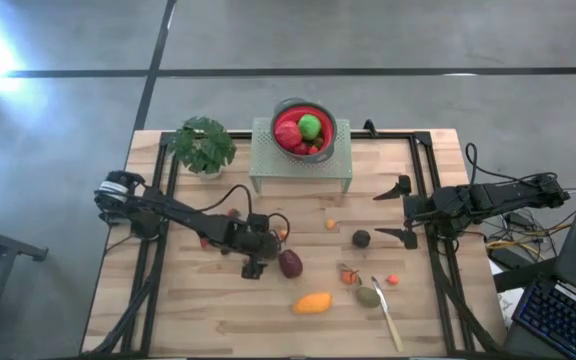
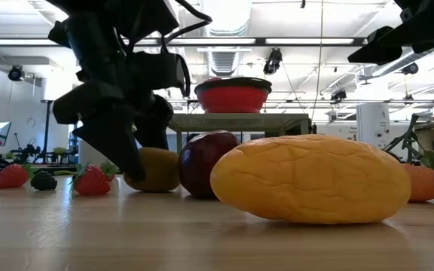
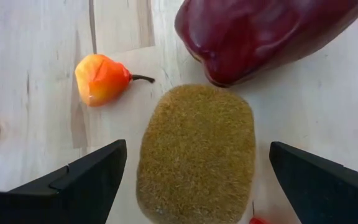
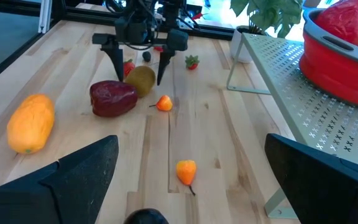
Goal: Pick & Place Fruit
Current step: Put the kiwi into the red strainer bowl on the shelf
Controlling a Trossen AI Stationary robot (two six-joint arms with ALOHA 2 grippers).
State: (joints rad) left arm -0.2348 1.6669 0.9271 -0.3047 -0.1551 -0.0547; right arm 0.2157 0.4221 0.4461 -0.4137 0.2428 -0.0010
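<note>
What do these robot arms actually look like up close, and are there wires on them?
Both arms are dark, nearly black, jointed in slim segments. Each ends in a gripper, the left gripper and the right gripper, with two flat, tapering, wedge-like black fingers. Black cables loop along the left arm and trail behind the right arm.

no readable text, labels or signs

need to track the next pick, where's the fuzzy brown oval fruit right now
In the high view the fuzzy brown oval fruit lies left of the table's centre, between the open fingers of the left gripper, beside the glossy maroon fruit.
</note>
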